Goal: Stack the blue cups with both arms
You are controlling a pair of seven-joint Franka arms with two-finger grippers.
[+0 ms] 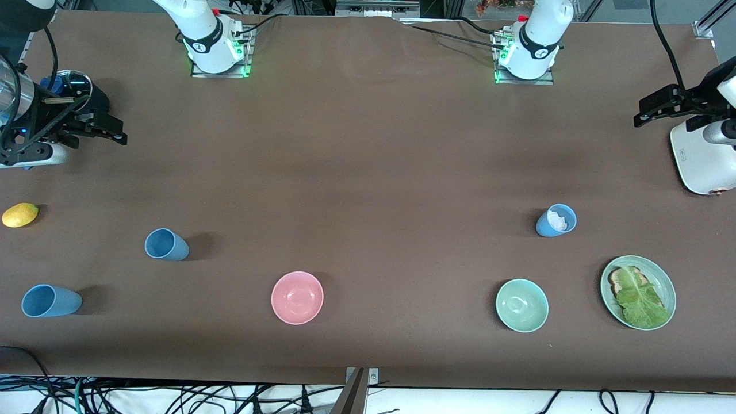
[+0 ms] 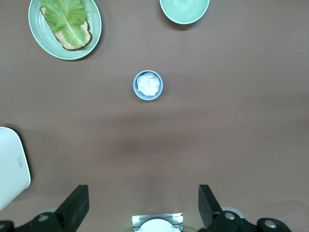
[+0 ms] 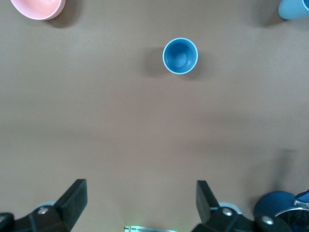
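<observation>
While both arms wait, left gripper (image 1: 647, 112) and right gripper (image 1: 106, 129) spread, empty, above table ends.

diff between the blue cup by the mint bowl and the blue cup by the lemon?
The blue cup by the mint bowl has something white crumpled inside; the blue cup by the lemon is empty. The first stands toward the left arm's end of the table, the second toward the right arm's end. Both are upright, same light-blue tumbler shape, and untouched.
</observation>
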